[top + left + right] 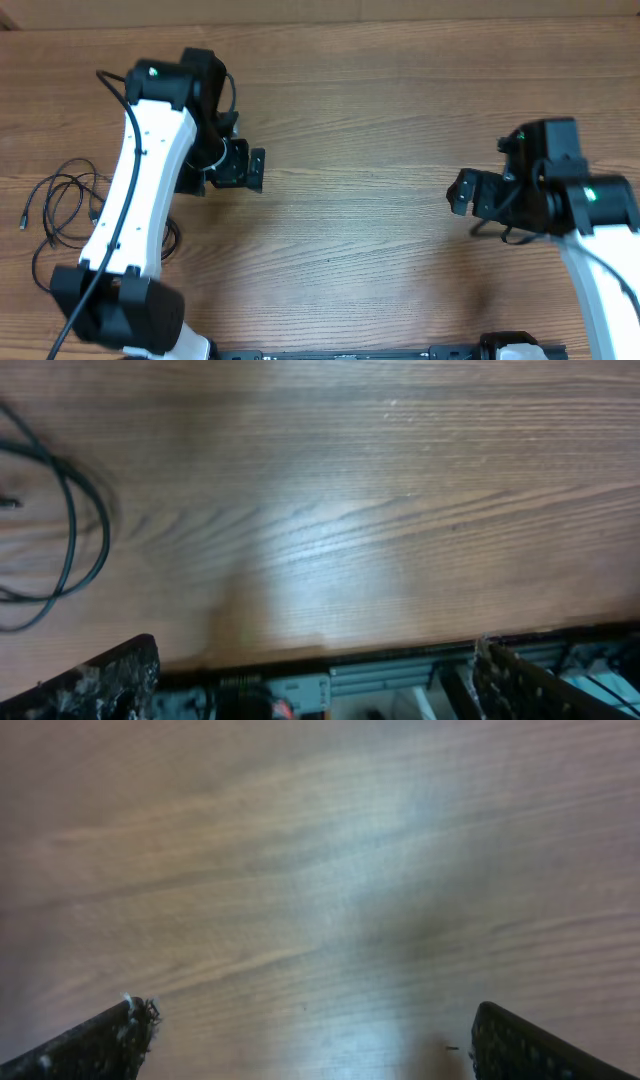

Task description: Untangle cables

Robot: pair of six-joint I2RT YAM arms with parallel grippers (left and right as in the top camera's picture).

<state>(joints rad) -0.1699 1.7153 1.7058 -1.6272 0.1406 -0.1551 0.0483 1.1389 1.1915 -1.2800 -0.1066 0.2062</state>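
Observation:
The cables (66, 205) are thin black cords lying in tangled loops at the table's left side, partly hidden under the left arm. Their loops also show at the left edge of the left wrist view (70, 530). My left gripper (252, 170) is open and empty above bare wood, to the right of the cables; its fingertips sit wide apart in the left wrist view (315, 680). My right gripper (458, 192) is open and empty over the right half of the table, far from the cables. Its fingertips also sit wide apart (310, 1040).
The wooden table (350, 120) fills the view. A black rail with robot bases (400, 352) runs along the front edge and shows in the left wrist view (400, 675). The white left arm (135, 200) lies over part of the cable pile.

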